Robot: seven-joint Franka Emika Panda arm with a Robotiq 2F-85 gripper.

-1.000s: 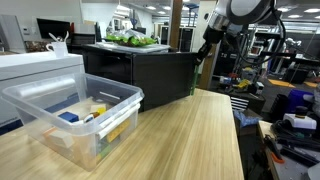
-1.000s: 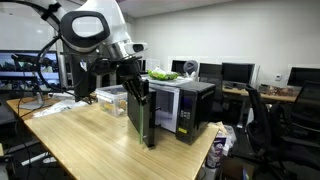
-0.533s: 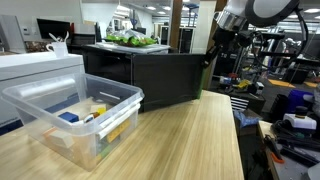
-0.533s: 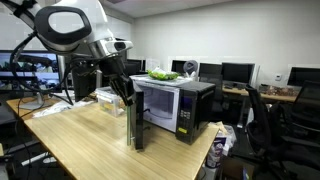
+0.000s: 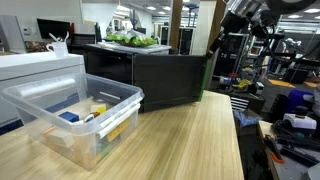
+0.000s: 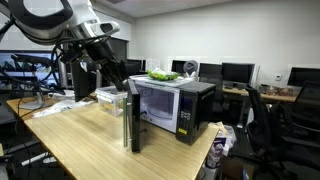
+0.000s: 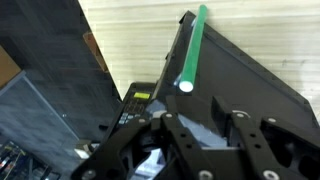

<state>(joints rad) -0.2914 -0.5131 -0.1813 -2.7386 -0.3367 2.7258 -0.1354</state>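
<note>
A black microwave (image 6: 178, 105) stands on the wooden table (image 5: 190, 140) with its door (image 6: 133, 120) swung wide open. The door's green bar handle (image 7: 190, 50) shows in the wrist view, running up the door's edge, with the microwave keypad (image 7: 135, 100) to its left. My gripper (image 7: 205, 130) sits just behind the handle, jaws apart, with nothing between the fingers (image 7: 170, 125). In both exterior views the gripper (image 5: 222, 40) (image 6: 118, 72) hangs close to the door's free edge, off the handle.
A plate of green items (image 5: 135, 40) lies on top of the microwave. A clear plastic bin (image 5: 70, 115) with several small things stands on the table next to a white appliance (image 5: 40, 65). Desks, monitors and chairs (image 6: 265, 105) fill the room behind.
The door swung further open, then stopped. My jaws have spread and come off the green handle, and the arm has drawn back from the door.
</note>
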